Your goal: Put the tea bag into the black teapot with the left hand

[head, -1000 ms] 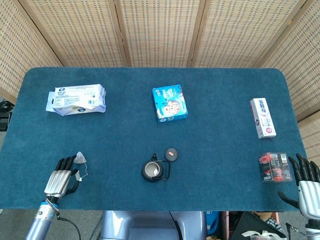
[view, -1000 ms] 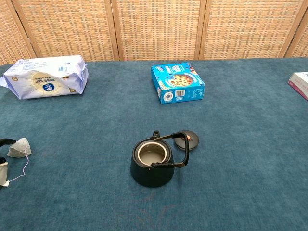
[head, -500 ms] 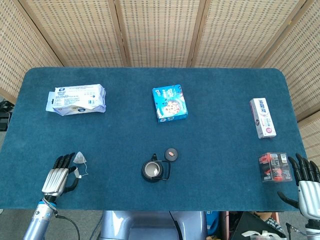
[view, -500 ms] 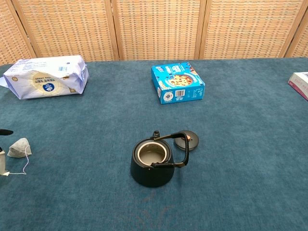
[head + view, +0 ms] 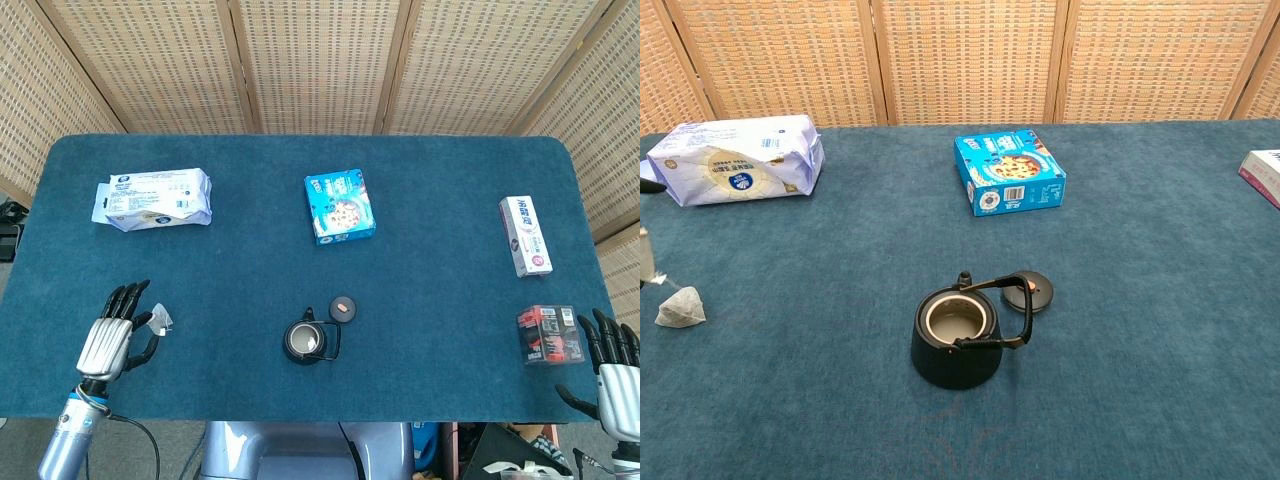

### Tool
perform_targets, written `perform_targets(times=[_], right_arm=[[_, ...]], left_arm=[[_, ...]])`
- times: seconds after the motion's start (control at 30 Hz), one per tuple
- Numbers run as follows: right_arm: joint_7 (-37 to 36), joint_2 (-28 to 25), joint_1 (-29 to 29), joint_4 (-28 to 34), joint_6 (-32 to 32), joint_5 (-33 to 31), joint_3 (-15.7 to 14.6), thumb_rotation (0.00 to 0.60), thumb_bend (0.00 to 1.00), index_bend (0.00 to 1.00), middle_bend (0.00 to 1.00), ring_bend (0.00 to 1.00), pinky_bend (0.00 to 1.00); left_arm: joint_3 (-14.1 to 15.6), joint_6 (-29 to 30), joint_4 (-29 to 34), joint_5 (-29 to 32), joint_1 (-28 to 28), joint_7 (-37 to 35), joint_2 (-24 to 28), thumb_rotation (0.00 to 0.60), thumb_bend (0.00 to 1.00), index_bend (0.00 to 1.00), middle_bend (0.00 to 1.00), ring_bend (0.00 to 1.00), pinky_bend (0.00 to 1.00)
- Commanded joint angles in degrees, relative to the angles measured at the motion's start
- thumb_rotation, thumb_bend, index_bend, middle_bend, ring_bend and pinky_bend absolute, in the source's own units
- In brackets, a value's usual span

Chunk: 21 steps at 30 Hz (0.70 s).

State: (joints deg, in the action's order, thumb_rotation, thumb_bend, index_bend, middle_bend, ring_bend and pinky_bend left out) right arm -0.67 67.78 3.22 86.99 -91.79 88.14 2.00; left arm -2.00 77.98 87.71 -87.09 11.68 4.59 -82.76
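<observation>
The black teapot (image 5: 305, 342) (image 5: 955, 340) stands open near the table's front middle, its handle tipped to the right. Its lid (image 5: 344, 306) (image 5: 1030, 293) lies just behind it to the right. The tea bag (image 5: 680, 308) (image 5: 160, 321) is at the far left, and its string runs up to a paper tag (image 5: 645, 256) at the frame's edge. My left hand (image 5: 110, 337) is beside the bag, well left of the teapot, and pinches the tag while its other fingers are spread. My right hand (image 5: 614, 378) rests open at the front right corner.
A white pouch (image 5: 153, 200) lies at the back left and a blue box (image 5: 340, 206) behind the teapot. A white-pink box (image 5: 526, 234) and a red-black pack (image 5: 549, 334) lie on the right, the pack just beside my right hand. Wicker screens stand behind the table.
My left hand has risen, taking the tag and string up with it. The tea bag has stayed low, shifted slightly. The right hand has not moved.
</observation>
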Motion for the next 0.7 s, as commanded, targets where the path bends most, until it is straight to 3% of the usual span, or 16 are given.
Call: perform_targets(times=[0.03,0.7], right_arm=[[0.05,0.04,0.0,0.05,-0.01,0.05,-0.01,0.6,0.0,0.0,0.0,0.0,0.0],[0.35,0.2,-0.63,0.71,0.87,0.46,0.03,0.6,0.0,0.0,0.0,0.0,0.0]], left_arm=[[-0.54,0.16,2.14,-1.71,1.26,-1.49,1.8,0.6,0.51,0.66,0.06,0.0,0.0],[-1.99,-2.99,8.92,-8.6,9.05,-4.83,5.23,0.6,0.51,0.67,0.06,0.0,0.0]])
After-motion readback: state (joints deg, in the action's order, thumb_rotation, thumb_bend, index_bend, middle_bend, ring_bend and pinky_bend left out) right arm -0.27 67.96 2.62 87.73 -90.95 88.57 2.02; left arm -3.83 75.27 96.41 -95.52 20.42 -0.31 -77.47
